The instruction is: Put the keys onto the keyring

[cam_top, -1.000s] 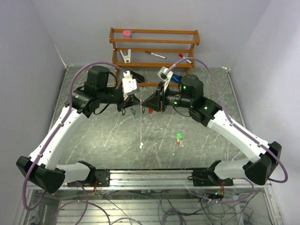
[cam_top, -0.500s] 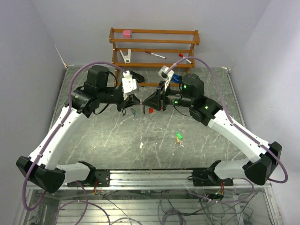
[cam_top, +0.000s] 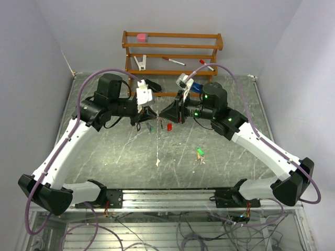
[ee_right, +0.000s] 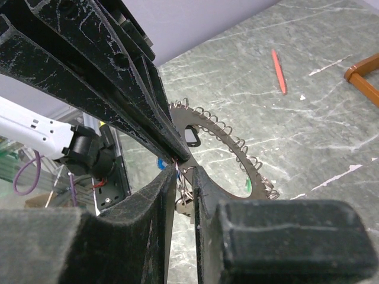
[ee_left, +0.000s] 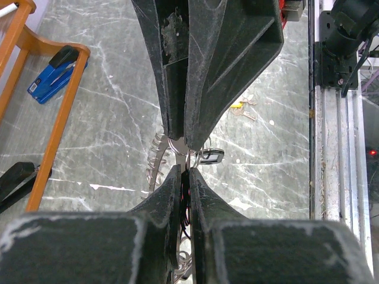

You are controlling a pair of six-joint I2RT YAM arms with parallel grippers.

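Between the two tips, above mid-table: the left gripper is clenched, its fingers pressed flat together on what reads as the thin wire of the keyring. The right gripper meets it nose to nose, jaws all but closed. A thin strand shows in the slit, and a red key hangs just under its tip, so it looks to be pinching that key. The contact itself is too small to confirm.

Outward from the pinch, the hoop arcs away, fringed with small coils and keys. A black-headed key dangles just beside the tips. The ring seems to hang off the table, though I cannot be sure.

Farther out, a green key lies loose on the stone, well apart from the grippers, on the right arm's side.

Step in hand, as I judge it: threading the red key onto the ring. The task is partway along, with the green key not yet on.

The next move calls for a very small, aligned feed. The key's eye goes onto the wire's free end while the left arm holds the ring steady, and the right lets go only once the key sits past the opening. Both wrist views are crowded by fingers, so alignment is hard to check.
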